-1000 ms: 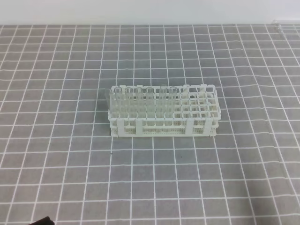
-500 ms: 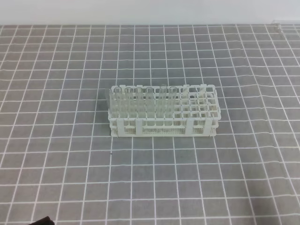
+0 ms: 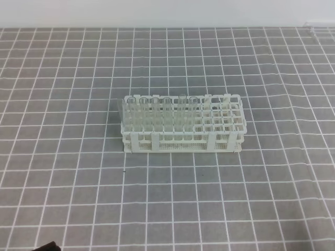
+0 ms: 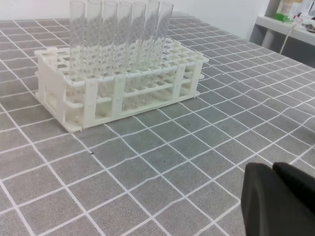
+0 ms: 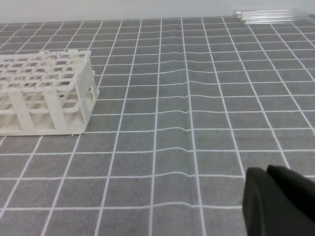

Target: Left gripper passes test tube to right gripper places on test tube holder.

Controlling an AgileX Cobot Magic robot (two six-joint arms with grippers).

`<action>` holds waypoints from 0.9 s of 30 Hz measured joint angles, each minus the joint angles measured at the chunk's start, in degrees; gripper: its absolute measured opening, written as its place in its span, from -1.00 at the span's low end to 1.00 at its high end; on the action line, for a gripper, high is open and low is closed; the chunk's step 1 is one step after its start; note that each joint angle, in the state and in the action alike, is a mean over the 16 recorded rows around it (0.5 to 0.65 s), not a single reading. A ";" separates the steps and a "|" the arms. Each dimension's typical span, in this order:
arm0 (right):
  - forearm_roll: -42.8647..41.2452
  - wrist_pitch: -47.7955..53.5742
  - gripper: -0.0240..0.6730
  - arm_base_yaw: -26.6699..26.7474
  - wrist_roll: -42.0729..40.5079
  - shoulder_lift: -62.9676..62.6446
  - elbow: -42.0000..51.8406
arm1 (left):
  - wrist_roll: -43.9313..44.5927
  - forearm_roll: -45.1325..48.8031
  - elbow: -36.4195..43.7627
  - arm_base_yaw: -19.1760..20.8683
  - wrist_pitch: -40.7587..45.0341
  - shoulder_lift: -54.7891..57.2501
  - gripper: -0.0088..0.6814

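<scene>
The white test tube holder (image 3: 183, 128) stands mid-table on the grey checked cloth. Several clear test tubes (image 3: 159, 107) stand upright in its left half, and its right half has bare holes. In the left wrist view the holder (image 4: 118, 78) is ahead on the left with the tubes (image 4: 118, 29) rising from it. My left gripper (image 4: 272, 169) sits low at the bottom right, shut with nothing in it. In the right wrist view the holder's end (image 5: 47, 91) is far left. My right gripper (image 5: 267, 171) is shut and holds nothing.
Loose clear tubes (image 5: 268, 14) lie at the cloth's far right edge, seen faintly in the high view (image 3: 316, 26). A dark bit of the left arm (image 3: 47, 246) shows at the bottom left edge. Shelving (image 4: 290, 24) stands beyond the table.
</scene>
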 joint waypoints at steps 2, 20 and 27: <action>0.18 0.38 -0.97 0.00 0.00 0.00 0.00 | 0.00 0.00 0.05 0.01 -0.05 0.05 -0.98; 0.42 0.40 -0.97 0.00 0.00 0.00 0.00 | 0.28 0.88 0.14 0.03 0.75 0.12 -0.98; 0.42 0.36 -0.97 0.00 0.00 0.02 0.00 | 0.60 3.21 0.19 0.04 2.19 0.16 -0.98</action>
